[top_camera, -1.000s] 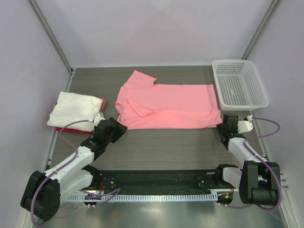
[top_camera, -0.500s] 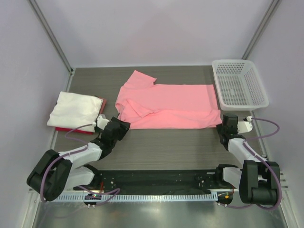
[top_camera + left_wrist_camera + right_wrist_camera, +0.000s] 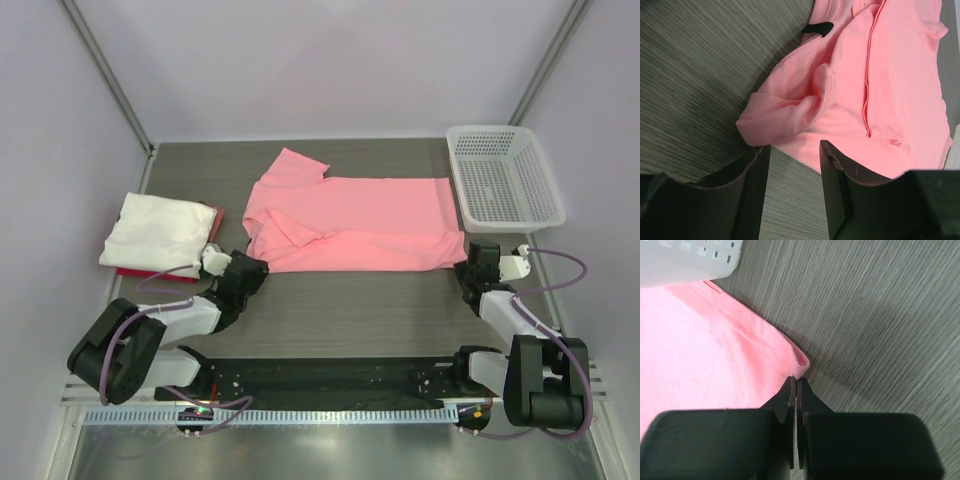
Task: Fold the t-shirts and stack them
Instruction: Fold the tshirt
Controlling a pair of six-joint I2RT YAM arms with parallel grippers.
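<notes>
The salmon-pink t-shirt [image 3: 355, 225] lies spread flat in the middle of the table, sleeves to the left, hem to the right. My left gripper [image 3: 254, 268] is open and low at the shirt's near-left corner; in the left wrist view [image 3: 792, 147] the bunched sleeve edge [image 3: 785, 117] lies just ahead of the open fingers. My right gripper [image 3: 470, 262] is shut on the near-right hem corner; the right wrist view [image 3: 796, 381] shows pink cloth [image 3: 700, 350] pinched between the tips. The folded white t-shirt [image 3: 160, 230] lies on the folded red t-shirt [image 3: 135, 271] at the left.
A white plastic mesh basket [image 3: 505, 215] stands at the back right, its near rim close to my right gripper, and it also shows in the right wrist view [image 3: 690, 260]. Walls close the left, back and right sides.
My left arm has dropped low to the table, its gripper staying by the shirt's near-left corner. The right arm and the shirts have not moved.
</notes>
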